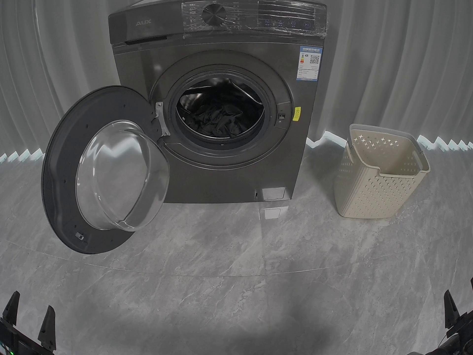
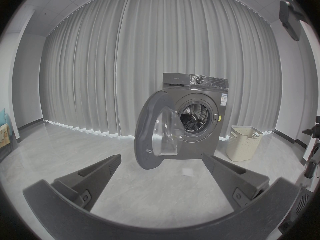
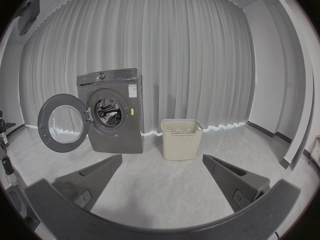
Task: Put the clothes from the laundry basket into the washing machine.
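Grey floor (image 1: 236, 272) is faced by the left gripper (image 2: 160, 157) and the right gripper (image 3: 161, 157), each spread wide and empty. Farther off, only bare perforated walls are seen inside the cream laundry basket (image 1: 379, 173). Beyond, dark clothes (image 1: 219, 117) are heaped inside the open-doored washing machine (image 1: 221, 178); soft, light and limp, they are judged best pinched at a raised fold.
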Available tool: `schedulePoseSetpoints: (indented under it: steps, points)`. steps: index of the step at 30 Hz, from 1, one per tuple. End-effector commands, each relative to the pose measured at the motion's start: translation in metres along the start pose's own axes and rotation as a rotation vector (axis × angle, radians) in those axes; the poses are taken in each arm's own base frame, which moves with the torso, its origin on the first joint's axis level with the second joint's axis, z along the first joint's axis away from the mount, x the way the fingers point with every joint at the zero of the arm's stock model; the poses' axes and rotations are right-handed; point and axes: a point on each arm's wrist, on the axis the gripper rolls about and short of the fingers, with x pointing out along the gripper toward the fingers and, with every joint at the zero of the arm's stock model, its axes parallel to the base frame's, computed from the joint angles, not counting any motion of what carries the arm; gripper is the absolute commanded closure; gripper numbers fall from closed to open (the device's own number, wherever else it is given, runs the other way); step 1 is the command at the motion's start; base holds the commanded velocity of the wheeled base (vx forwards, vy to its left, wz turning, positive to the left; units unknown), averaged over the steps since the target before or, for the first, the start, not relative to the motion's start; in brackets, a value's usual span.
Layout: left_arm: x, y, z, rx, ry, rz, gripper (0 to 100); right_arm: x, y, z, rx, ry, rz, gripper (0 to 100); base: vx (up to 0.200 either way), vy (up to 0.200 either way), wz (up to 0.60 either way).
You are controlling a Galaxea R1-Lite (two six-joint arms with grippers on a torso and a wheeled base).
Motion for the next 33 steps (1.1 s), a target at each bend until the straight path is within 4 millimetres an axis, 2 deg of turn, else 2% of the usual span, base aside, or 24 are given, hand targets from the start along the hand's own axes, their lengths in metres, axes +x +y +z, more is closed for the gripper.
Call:
schedulePoseSetpoints:
  steps: [1,18,28,31,32,33]
  points:
    - [0.000,0.000,-0.005,0.000,0.003,0.001,0,-0.001,0.000,0.000,0.001,-0.013,0.000,0,0.000,0.200,0.00]
    - [0.000,0.000,-0.005,0.000,0.003,0.001,0,-0.001,0.000,0.000,0.001,-0.013,0.000,0,0.000,0.200,0.00]
    - [0.000,0.000,-0.004,-0.005,0.000,-0.004,0,-0.001,0.000,0.000,0.001,-0.013,0.000,0,0.000,0.000,0.00]
    - [-0.007,-0.001,0.022,-0.002,-0.075,-0.015,0,-0.001,0.000,0.000,0.000,-0.013,0.000,0,0.000,0.000,0.00]
    - [-0.011,-0.002,0.041,0.000,-0.107,-0.023,0,-0.001,0.000,0.000,0.000,-0.013,0.000,0,0.000,0.000,0.00]
    - [-0.008,-0.003,0.050,0.008,-0.063,-0.044,0,-0.001,0.000,0.000,-0.002,-0.013,0.000,0,0.000,0.000,0.00]
